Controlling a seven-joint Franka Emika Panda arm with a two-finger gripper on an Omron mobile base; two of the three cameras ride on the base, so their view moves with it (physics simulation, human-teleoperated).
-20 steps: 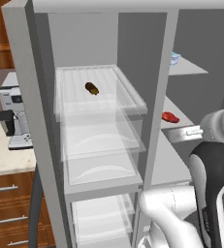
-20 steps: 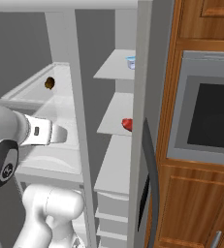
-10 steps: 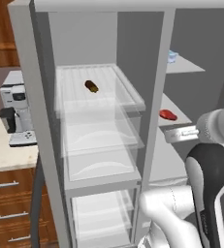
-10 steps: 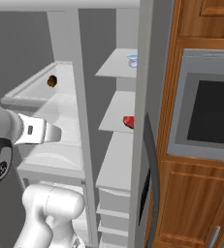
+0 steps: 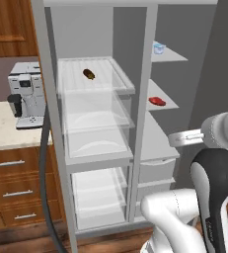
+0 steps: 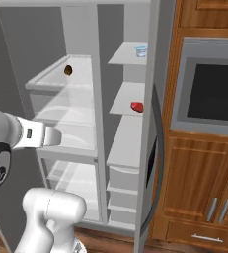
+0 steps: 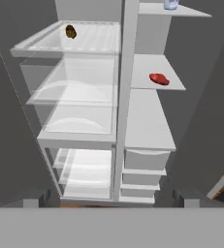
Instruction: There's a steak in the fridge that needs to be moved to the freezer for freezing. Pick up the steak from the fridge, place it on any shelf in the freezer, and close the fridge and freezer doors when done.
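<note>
The steak [image 5: 157, 101] [image 6: 136, 106] [image 7: 159, 79], a small bright red lump, lies on the middle solid grey shelf [image 7: 154, 68] of the narrow freezer [image 5: 160, 128], to the right of the wider fridge [image 5: 95, 123] with glass shelves. Both doors stand open: the fridge door [image 7: 9, 121] at the left and the freezer door [image 6: 152, 128], seen edge-on with its dark handle, at the right. My gripper [image 7: 111, 198] is open and holds nothing. It is well back from the cabinet and faces both compartments.
A dark brown oblong item [image 5: 88, 74] lies on the top glass shelf. On the top freezer shelf stands a clear cup [image 5: 158, 48]. A coffee machine [image 5: 26, 94] sits on the counter at the left, and a wall oven [image 6: 214, 94] in wood cabinets is at the right.
The whole picture has shifted in both base views, so the camera has moved with the base. The steak and the brown item keep their places on the shelves, and the gripper stays open.
</note>
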